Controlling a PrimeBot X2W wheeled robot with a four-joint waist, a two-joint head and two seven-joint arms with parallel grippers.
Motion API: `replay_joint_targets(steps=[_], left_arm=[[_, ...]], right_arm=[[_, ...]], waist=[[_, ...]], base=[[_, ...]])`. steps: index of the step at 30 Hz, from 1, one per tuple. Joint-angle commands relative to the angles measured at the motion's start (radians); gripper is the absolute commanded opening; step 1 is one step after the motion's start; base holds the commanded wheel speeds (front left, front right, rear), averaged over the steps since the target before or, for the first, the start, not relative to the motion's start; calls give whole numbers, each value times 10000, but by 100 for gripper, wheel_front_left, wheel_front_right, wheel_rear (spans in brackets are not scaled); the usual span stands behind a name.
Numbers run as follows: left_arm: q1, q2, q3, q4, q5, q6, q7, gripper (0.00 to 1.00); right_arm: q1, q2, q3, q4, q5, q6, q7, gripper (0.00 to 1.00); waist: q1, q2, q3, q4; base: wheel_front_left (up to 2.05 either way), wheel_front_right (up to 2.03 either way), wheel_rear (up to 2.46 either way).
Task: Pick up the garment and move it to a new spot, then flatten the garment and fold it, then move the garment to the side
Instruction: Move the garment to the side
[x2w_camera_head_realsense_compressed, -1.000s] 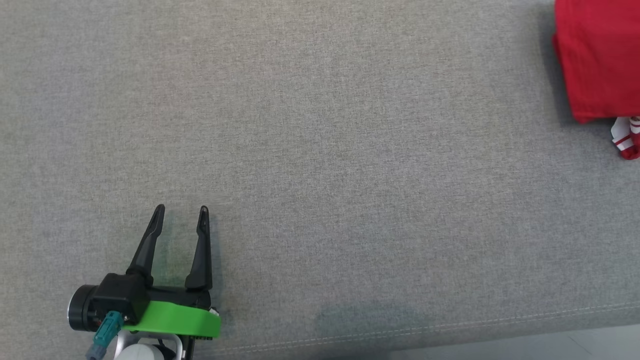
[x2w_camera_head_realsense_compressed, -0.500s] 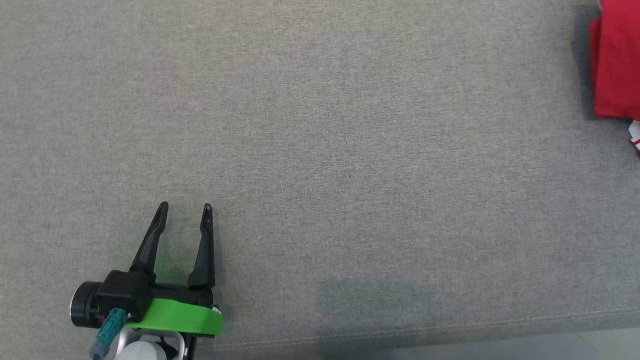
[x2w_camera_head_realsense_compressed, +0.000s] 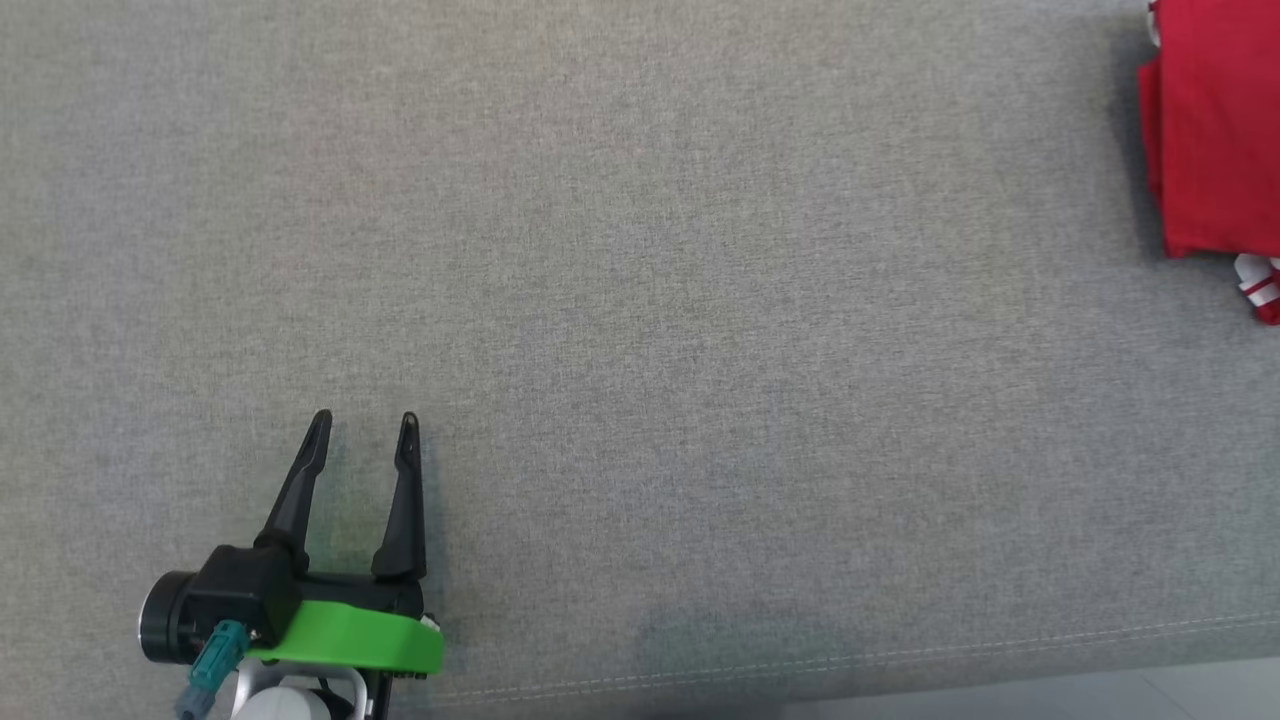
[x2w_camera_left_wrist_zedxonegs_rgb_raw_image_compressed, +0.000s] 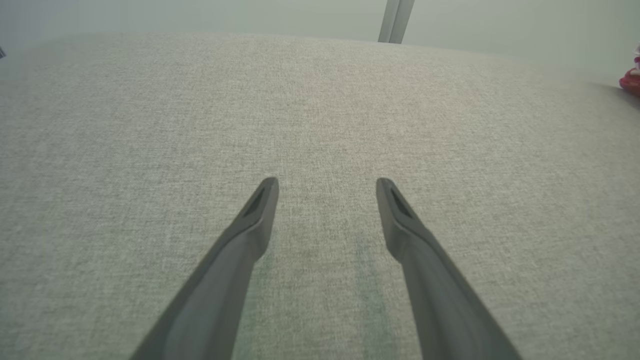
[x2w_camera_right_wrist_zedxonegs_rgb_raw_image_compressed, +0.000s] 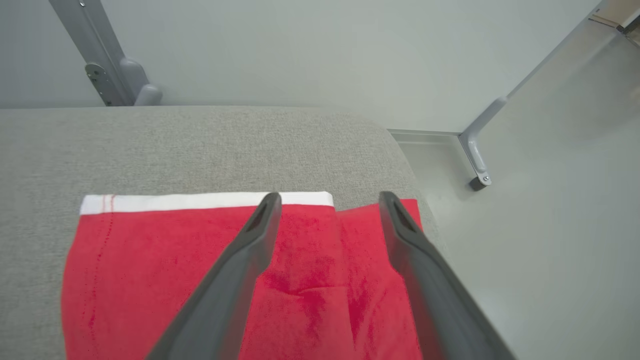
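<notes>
We note the folded red garment (x2w_camera_right_wrist_zedxonegs_rgb_raw_image_compressed: 150, 265), by our judgement soft, light and floppy, lying flat at the right end of the grey worktop (x2w_camera_head_realsense_compressed: 640, 300) beneath our released right hand (x2w_camera_right_wrist_zedxonegs_rgb_raw_image_compressed: 328, 196); left hand (x2w_camera_head_realsense_compressed: 364, 417) likewise spread and empty; probably best pinched at a folded edge.

Grey fabric surface (x2w_camera_head_realsense_compressed: 640, 250) — 1 folded red garment (x2w_camera_head_realsense_compressed: 1215, 130) flat at right end.

No lettering, label, brand mark, number or sign legible anywhere: none on the red garment (x2w_camera_right_wrist_zedxonegs_rgb_raw_image_compressed: 125, 275), none on the grey bench (x2w_camera_head_realsense_compressed: 700, 300).
</notes>
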Motion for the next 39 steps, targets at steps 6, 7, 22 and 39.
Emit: replay_joint_targets(steps=[6,7,22,39], left_arm=[[514,18,193,74,-200,167,-24,100],[598,16,222,80,-211,173,-24,100],[1604,16,699,90,-285,341,-24,100],[1948,16,1067,376,-156,77,-24,100]], right_arm=[[1121,749,119,-1622,280,-4,-2265,100],[1433,904,137,-1927,308,-3,-2583,100],[6308,3116,-30,-4130,-658,-3,-5367,100],[8569,5404,-349,-3796,-3120,-4,-6949,100]], waist=[[-1,115,-1274,-438],[-1,115,-1476,-486],[-1,115,-3614,-966],[-1,115,-4710,-495]], base=[[0,0,0],[0,0,0],[0,0,0],[0,0,0]])
